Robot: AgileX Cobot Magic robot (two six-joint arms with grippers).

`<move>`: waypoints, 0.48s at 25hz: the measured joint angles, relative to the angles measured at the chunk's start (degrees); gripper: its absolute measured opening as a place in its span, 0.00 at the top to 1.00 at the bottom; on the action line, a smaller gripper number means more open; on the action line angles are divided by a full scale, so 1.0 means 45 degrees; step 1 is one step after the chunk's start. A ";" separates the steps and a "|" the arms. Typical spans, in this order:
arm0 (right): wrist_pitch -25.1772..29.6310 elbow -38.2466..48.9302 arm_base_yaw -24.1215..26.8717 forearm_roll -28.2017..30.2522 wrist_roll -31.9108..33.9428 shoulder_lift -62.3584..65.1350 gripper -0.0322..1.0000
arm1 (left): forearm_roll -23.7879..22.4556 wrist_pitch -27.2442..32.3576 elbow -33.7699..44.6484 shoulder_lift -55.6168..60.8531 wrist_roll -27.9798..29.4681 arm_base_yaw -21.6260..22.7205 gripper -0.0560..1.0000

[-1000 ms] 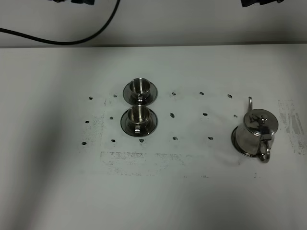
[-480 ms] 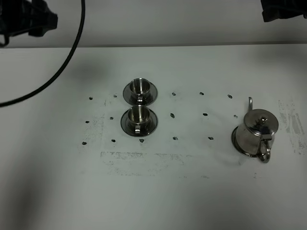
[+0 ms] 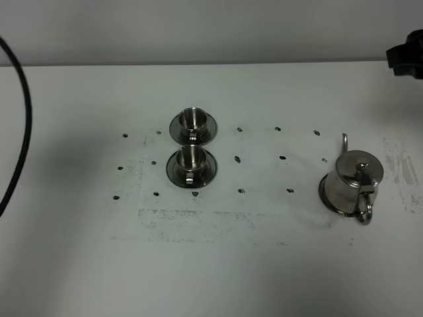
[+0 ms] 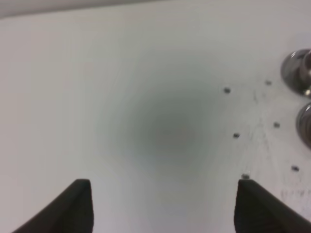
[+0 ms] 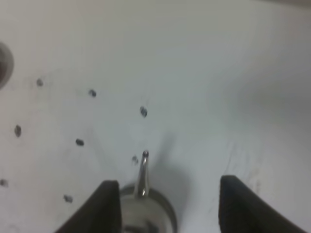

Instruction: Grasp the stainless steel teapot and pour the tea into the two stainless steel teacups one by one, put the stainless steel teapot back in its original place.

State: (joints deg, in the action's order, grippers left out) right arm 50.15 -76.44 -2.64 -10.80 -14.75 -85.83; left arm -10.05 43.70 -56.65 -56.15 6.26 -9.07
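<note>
The stainless steel teapot [image 3: 353, 179] stands lid on at the right on its round steel plate [image 3: 323, 191], handle toward the front and spout toward the back. The two stainless steel teacups [image 3: 192, 122] [image 3: 190, 160] sit on saucers left of centre, one behind the other. No tea shows. My right gripper [image 5: 169, 187] hangs open above the teapot's spout [image 5: 142, 174], touching nothing; a dark part of it [image 3: 406, 56] shows at the top right edge. My left gripper [image 4: 163, 204] is open over bare table, with the teacups [image 4: 297, 73] off to one side.
A black cable [image 3: 23, 119] curves down the left edge of the white table [image 3: 264, 264]. Small dark marks [image 3: 239, 158] dot the table between the cups and the teapot. A wall runs along the table's back edge.
Both arms have swung outward from the top edge. The left one has left the high view, leaving only its cable. The right one has come down to the right edge. Teapot and cups have stayed still.
</note>
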 joint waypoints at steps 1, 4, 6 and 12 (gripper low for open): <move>-0.0022 0.0248 -0.0032 0.0013 0.0125 0.0077 0.52 | -0.0029 0.0261 0.0189 0.0445 0.0087 0.0000 0.38; -0.0113 0.0995 -0.0275 0.0226 0.0350 0.0139 0.52 | -0.0040 0.0856 0.0706 0.1572 0.0181 0.0000 0.38; -0.0196 0.1532 -0.0520 0.0330 0.0457 0.0246 0.53 | -0.0065 0.1292 0.1027 0.2327 0.0194 0.0000 0.38; -0.0758 0.2526 -0.1098 0.0617 0.0643 0.0972 0.58 | 0.0000 0.2774 0.2312 0.4690 0.0245 -0.0023 0.38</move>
State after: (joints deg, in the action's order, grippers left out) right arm 46.73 -65.08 -7.58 -8.02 -11.86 -81.46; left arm -10.05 56.19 -46.25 -35.05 7.36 -9.17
